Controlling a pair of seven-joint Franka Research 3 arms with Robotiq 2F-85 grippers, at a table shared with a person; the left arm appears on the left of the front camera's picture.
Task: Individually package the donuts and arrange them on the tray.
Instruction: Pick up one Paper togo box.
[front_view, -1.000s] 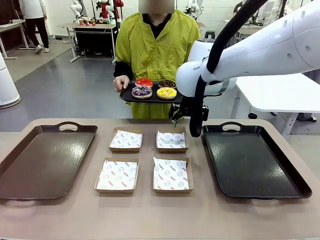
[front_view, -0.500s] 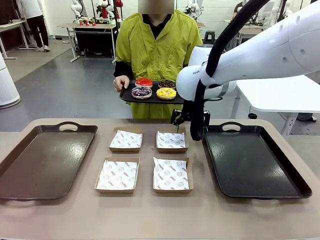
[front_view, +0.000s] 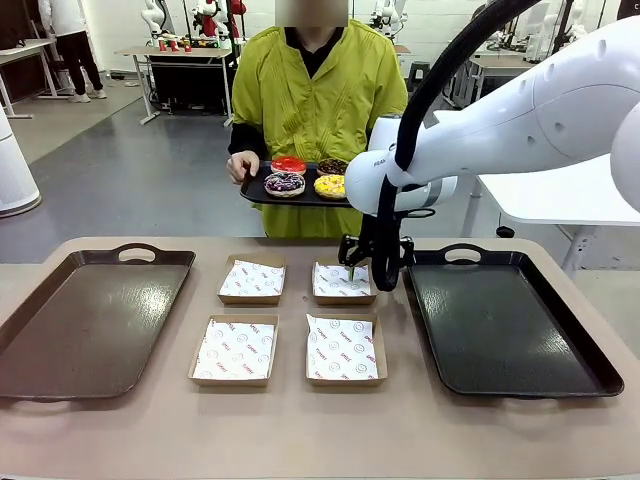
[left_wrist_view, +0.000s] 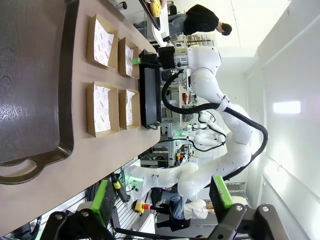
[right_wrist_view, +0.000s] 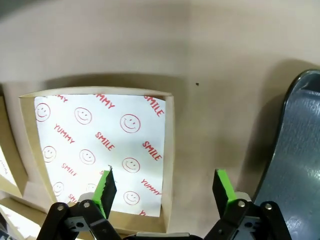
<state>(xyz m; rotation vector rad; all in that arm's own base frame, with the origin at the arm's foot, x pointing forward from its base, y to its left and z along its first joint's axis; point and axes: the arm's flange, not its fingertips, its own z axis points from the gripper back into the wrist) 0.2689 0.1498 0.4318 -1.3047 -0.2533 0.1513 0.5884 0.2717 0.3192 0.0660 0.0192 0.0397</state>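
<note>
Hanging low over the far-right box (front_view: 343, 283), the right gripper (front_view: 352, 270) has its jaws spread wide and holds nothing. Its wrist view puts the right gripper (right_wrist_view: 165, 187) astride the box's right wall: one finger is over the printed paper (right_wrist_view: 95, 150), and the other is over the bare table (right_wrist_view: 210, 90) between the box and the right tray (right_wrist_view: 300, 150). That wall runs near to far, crosswise to the line along which the jaws would close, so a short drop and a squeeze would likely pinch it. The donuts (front_view: 308, 176) are not on the table. All four sit on a small tray (front_view: 255, 195) that the person holds up beyond the far edge. From the jaws they lie farther off, higher and a little to the left, with the yellow one (front_view: 330, 186) nearest. The left gripper (left_wrist_view: 161, 197) is also open and empty. It looks in from the left side across the left tray (left_wrist_view: 30, 75), well apart from the boxes and the donuts. The right arm is therefore much the nearer, to both box and donuts. None of the four boxes holds a donut yet, so packaging seems not to have begun.
</note>
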